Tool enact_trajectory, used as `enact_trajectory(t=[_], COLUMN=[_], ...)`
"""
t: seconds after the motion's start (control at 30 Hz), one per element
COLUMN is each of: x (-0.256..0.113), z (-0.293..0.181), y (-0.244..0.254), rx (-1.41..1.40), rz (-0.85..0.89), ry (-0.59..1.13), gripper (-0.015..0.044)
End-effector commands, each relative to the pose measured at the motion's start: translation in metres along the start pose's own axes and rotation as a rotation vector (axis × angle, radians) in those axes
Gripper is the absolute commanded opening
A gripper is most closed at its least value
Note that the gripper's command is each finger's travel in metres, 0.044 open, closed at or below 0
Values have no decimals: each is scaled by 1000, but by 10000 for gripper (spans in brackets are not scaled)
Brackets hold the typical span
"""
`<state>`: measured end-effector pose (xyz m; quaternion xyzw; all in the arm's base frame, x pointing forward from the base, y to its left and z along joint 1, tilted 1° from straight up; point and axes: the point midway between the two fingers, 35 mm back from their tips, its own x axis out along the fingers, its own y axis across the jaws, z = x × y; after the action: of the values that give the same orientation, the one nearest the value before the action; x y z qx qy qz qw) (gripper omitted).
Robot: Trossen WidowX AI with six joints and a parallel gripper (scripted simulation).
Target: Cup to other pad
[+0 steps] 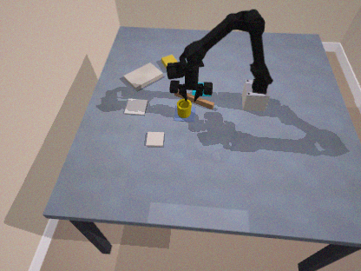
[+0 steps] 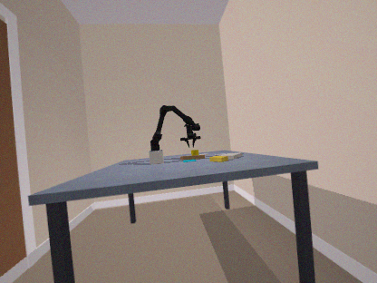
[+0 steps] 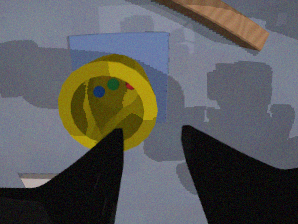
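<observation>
The cup (image 1: pixel 184 109) (image 2: pixel 195 152) (image 3: pixel 107 107) stands upright, its mouth up and its long axis vertical, on the blue pad (image 1: pixel 191 117) (image 3: pixel 120 42). It is below the pincer (image 1: pixel 191 100) (image 2: pixel 190 146) (image 3: pixel 152 129), off toward one finger's side. That finger overlaps part of the rim in the wrist view. Inside the cup, a blue marble (image 3: pixel 99 91) and a green marble (image 3: pixel 113 84) show clearly; a red marble (image 3: pixel 130 86) is partly hidden by the rim. The cup covers much of the pad. Behind the pincer in the top view, the cyan piece (image 1: pixel 193 93) (image 2: pixel 189 161) is partly hidden, and the wooden bar (image 1: pixel 204 102) (image 2: pixel 192 157) (image 3: pixel 227 22) is cut off in the wrist view. The pincer is partly open, with nothing between its fingers.
</observation>
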<state>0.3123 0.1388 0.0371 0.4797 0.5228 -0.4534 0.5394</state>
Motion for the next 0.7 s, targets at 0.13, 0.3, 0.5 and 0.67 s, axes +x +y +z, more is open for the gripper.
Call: enact_trajectory(t=[0.13, 0.3, 0.5, 0.67], x=[9, 18, 27, 36], z=[0, 0, 1, 1], y=[1, 1, 1, 1], rx=[9, 9, 9, 9], rz=[-7, -7, -7, -7], ry=[-7, -7, -7, -7], gripper=[167, 167, 167, 167])
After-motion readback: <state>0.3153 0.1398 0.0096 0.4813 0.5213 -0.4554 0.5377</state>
